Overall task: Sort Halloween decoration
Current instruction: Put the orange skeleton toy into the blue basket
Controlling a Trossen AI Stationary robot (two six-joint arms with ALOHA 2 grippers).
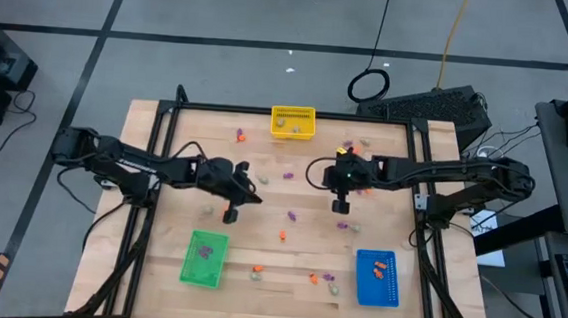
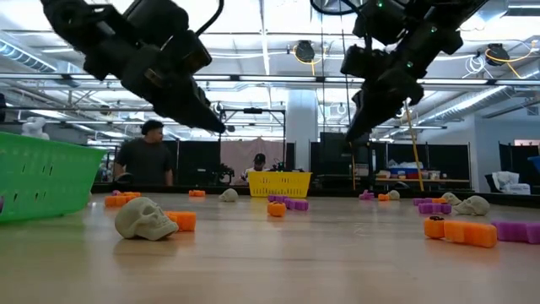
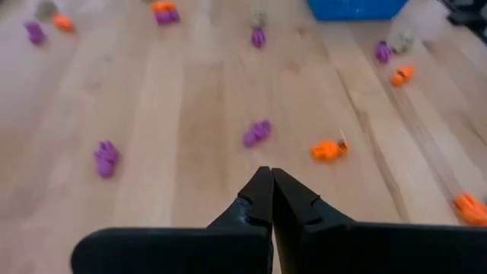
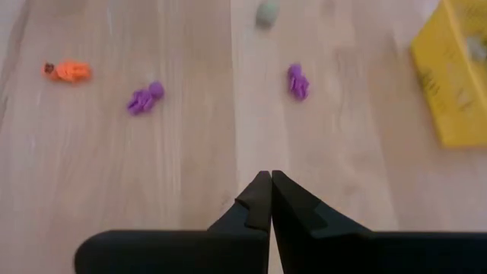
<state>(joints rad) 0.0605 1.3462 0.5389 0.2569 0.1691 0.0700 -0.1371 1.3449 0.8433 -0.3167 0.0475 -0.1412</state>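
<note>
Trinkets [image 1: 292,216] lie scattered across the table [image 1: 258,247]. Both arms reach inward from the sides — left gripper [image 1: 230,215] and right gripper [image 1: 342,207] hang above mid-table, fingers pressed together, holding nothing.

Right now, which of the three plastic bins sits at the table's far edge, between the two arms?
The yellow rectangular plastic bin. It stands alone at the far edge, while the green bin and blue bin sit along the near edge.

Table [image 1: 277,259]: pale wood planks, smooth matt finish. Bins, green [image 1: 204,258], yellow [image 1: 294,122], blue [image 1: 377,278]: perforated plastic. Skull trinket [image 2: 145,218]: matt plastic
</note>
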